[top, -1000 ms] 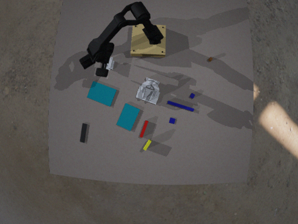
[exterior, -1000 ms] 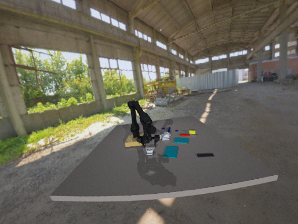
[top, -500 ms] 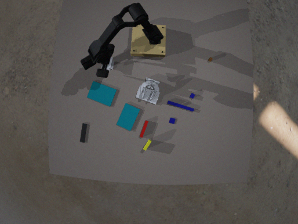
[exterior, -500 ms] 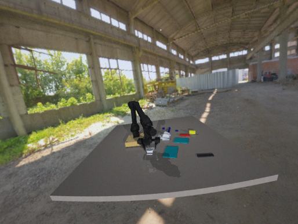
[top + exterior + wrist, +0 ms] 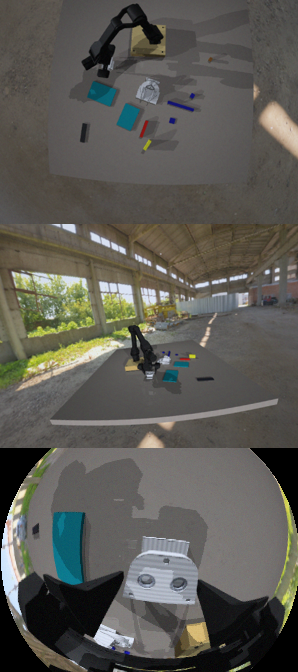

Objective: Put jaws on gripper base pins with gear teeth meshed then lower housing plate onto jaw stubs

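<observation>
claw [image 5: 97,69] [image 5: 149,367] [image 5: 160,579] released, nothing in it, over the white housing plate [image 5: 111,64] [image 5: 149,375] [image 5: 162,573] - likely lining up a pick, next lower and close - while the pale gripper assembly [image 5: 148,92] [image 5: 164,360] [image 5: 112,637] sits farther off on the counter [image 5: 203,162] [image 5: 130,404] [image 5: 240,513], jaw meshing unclear.

The arm is matte black, with chunky joints and pointed claw [image 5: 103,66] [image 5: 149,366] [image 5: 160,579] fingers.

From above, my arm is hiding most of the pale plate [image 5: 111,64] [image 5: 149,374] [image 5: 161,579]. In the exterior view, the white assembly [image 5: 148,91] [image 5: 165,360] [image 5: 114,638] is looking too small for me to read.
</observation>
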{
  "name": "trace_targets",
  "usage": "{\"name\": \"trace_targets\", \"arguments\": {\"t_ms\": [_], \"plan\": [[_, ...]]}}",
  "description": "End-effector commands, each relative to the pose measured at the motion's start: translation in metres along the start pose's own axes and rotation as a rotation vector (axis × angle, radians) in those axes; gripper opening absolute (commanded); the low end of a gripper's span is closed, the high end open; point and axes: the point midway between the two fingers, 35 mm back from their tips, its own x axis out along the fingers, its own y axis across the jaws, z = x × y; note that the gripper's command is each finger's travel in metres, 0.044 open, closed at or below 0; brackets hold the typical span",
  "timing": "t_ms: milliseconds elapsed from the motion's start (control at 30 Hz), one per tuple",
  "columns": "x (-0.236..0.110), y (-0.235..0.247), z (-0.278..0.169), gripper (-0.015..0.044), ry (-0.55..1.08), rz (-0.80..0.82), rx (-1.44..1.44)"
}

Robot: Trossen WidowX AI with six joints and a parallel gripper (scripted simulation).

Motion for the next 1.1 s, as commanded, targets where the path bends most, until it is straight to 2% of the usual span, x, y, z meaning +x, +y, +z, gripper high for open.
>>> {"name": "trace_targets", "arguments": {"t_ms": [0, 533, 967, 1067], "plan": [[0.0011, -0.0006, 0.0002, 0.044, -0.001, -0.003, -0.001], [0.0017, -0.0006, 0.0002, 0.044, -0.001, -0.003, -0.001], [0.0011, -0.0002, -0.0001, 0.0353, 0.001, -0.001, 0.0], [0.0011, -0.0002, -0.0001, 0.0351, 0.001, -0.001, 0.0]]}}
